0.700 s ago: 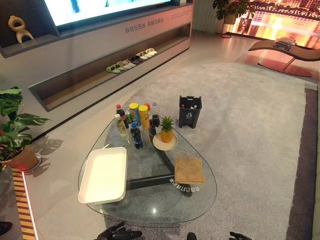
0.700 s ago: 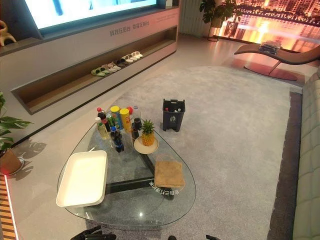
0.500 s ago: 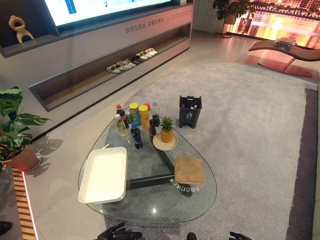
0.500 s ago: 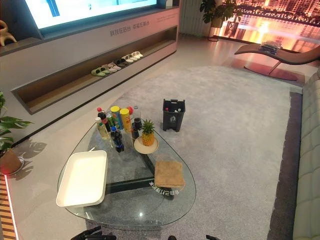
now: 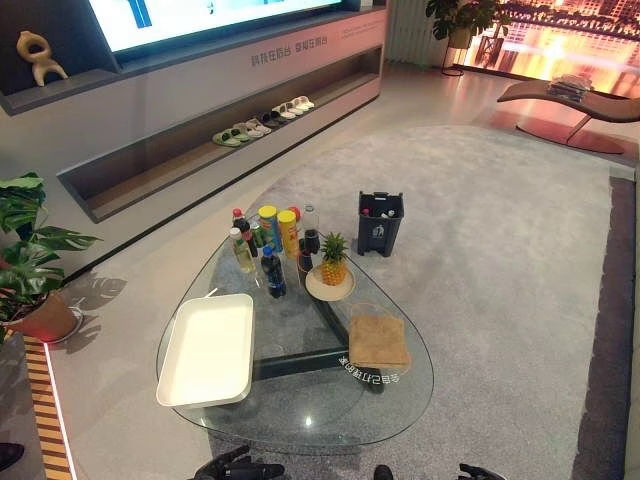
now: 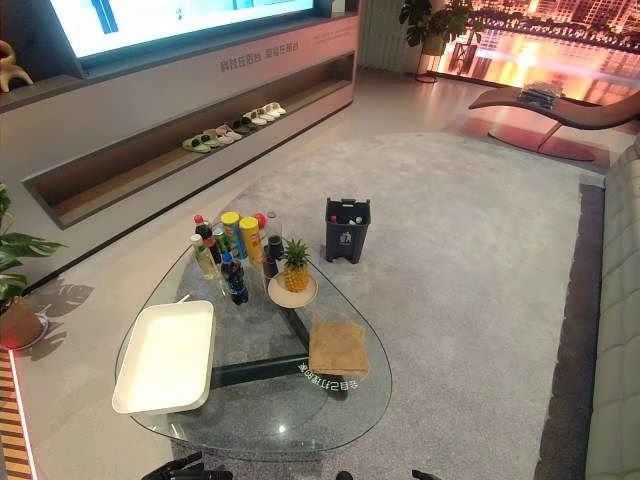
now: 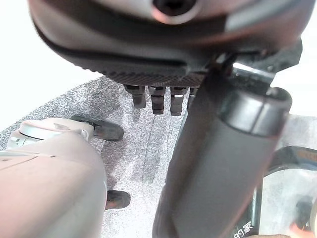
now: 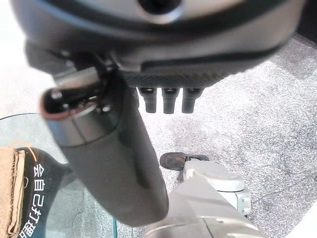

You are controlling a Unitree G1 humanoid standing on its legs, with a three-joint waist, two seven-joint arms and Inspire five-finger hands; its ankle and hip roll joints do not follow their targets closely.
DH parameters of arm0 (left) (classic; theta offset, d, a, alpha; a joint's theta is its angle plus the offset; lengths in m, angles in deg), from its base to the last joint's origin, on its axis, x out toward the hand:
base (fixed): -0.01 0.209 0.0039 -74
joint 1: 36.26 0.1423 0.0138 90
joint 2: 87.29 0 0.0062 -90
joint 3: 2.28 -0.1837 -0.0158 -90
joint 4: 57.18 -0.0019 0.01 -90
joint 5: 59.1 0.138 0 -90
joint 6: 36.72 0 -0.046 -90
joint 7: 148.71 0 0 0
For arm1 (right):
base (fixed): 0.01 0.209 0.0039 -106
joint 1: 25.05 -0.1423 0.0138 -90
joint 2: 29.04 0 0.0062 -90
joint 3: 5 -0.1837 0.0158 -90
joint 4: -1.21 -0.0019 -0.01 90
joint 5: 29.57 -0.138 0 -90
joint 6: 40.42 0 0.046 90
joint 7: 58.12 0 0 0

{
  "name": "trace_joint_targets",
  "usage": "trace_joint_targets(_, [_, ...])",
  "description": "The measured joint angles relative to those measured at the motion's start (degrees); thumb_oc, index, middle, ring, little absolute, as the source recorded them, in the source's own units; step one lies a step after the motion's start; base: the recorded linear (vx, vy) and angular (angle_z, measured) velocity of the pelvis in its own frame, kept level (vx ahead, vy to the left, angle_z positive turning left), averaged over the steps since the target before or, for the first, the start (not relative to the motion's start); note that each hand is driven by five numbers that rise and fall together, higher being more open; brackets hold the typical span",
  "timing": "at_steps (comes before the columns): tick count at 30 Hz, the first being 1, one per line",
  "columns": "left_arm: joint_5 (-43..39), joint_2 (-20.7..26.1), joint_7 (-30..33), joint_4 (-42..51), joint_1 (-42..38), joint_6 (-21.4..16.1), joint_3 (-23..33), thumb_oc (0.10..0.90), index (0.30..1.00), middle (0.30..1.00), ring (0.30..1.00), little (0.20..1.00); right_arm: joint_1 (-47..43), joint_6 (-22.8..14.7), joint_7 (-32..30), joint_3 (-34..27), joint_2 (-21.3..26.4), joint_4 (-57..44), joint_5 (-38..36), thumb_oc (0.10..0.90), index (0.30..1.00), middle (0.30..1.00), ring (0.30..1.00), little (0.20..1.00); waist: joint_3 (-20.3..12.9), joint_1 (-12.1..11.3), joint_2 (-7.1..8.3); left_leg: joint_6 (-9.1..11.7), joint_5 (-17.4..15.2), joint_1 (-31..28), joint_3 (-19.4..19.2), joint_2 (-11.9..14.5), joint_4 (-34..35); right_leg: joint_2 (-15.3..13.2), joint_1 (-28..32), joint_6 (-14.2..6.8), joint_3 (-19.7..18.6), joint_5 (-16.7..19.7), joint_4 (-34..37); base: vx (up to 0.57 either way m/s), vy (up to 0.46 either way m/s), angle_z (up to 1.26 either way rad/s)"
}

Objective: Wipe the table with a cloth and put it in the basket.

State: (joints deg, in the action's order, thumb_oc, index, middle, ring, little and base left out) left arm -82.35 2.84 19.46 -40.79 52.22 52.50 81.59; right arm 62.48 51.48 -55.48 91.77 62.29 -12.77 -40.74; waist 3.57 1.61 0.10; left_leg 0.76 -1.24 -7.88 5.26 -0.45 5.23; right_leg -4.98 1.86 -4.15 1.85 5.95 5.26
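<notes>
Pineapple (image 5: 333, 258) on plate, bottles (image 5: 262, 243) nearby

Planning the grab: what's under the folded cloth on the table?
The cloth lies flat on the glass table; the dark base shows beside it. Anything directly beneath it is hidden.

you're seeing the left hand (image 5: 238, 467) cut off by the bottom edge of the head view, the right hand (image 5: 478, 471) barely a sliver there. cloth (image 8: 11, 191) clipped by the right wrist view's edge. what's inside the dark bin (image 5: 380, 222) is too small to tell, likewise the bottles (image 5: 262, 243).
</notes>
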Motion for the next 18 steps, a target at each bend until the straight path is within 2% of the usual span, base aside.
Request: trace_joint_targets(18, [-0.01,0.01,0.37,0.00,-0.01,-0.05,0.04,0.800,0.900,0.900,0.900,0.900,0.00,-0.01,0.10,0.00,0.00,0.00,-0.01,0.800,0.900,0.900,0.900,0.900,0.01,-0.01,0.03,0.01,0.00,-0.01,-0.01,0.01,0.00,0.00,0.00,0.00,0.04,0.00,0.00,0.00,0.000,0.00])
